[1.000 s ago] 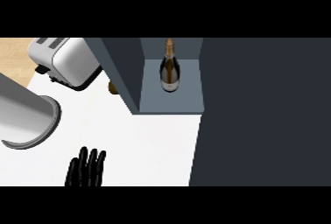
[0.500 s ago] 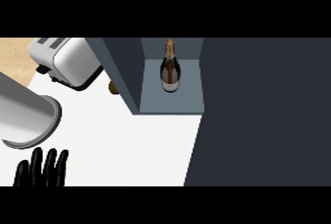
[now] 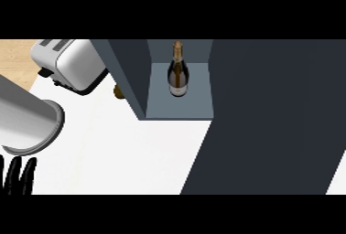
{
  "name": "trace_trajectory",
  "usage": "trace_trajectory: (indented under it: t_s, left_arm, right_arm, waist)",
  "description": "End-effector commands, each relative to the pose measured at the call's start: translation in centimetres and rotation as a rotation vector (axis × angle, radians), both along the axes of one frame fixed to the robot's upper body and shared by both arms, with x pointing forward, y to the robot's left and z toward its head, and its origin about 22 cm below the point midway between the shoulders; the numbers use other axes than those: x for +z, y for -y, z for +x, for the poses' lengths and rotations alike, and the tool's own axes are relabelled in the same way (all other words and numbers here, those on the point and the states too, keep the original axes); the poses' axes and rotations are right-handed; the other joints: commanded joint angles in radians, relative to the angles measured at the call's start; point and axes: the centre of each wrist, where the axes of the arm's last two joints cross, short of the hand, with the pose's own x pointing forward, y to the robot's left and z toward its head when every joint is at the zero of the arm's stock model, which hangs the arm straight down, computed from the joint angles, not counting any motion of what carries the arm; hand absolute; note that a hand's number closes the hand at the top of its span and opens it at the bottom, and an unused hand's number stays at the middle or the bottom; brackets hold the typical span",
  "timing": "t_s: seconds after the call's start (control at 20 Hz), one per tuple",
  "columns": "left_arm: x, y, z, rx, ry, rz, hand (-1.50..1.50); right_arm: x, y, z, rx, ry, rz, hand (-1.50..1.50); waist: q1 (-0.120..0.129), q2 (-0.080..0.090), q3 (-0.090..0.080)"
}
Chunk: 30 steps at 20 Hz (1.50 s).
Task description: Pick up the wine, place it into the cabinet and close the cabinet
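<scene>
Left hand [image 3: 17, 176] is down in the bottom-left corner by the white bench [image 3: 135, 151], fingers straight, holding nothing. Toaster [image 3: 71, 64] is up top. Wine [image 3: 178, 75] stands upright inside the cabinet [image 3: 175, 109], with the dark door [image 3: 270, 114] open on the right.

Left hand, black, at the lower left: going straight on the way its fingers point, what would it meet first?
Probably the large grey cylinder just above the black left hand in the picture; their heights are unclear.
</scene>
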Motion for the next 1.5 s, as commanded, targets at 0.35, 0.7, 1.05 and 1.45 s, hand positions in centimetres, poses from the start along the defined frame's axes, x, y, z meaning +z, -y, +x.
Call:
trace_trajectory:
  t_s: [0.35, 0.7, 1.05, 1.45]
  left_arm:
    - [1.1, -3.7, -1.1, -0.03, -0.011, 0.02, -1.5]
    - [0.9, -5.4, 0.6, -0.06, 0.0, -0.032, -1.5]
    - [2.2, -5.8, 2.4, -0.085, 0.017, -0.048, -1.5]
    - [1.9, -4.9, 2.7, -0.088, 0.012, -0.065, -1.5]
  right_arm:
    - [3.1, -3.9, -4.9, -0.025, 0.138, 0.071, 1.5]
    - [3.2, -6.7, -4.0, -0.097, 0.215, 0.038, 1.5]
    - [3.9, -9.1, -1.1, -0.142, 0.236, 0.0, 1.5]
    - [6.4, -11.3, 2.8, -0.141, 0.221, 0.031, 1.5]
  waist:
    - [0.009, -0.008, -0.001]
    - [0.011, 0.002, -0.001]
    - [0.023, 0.011, -0.001]
    - [0.042, 0.018, -0.001]
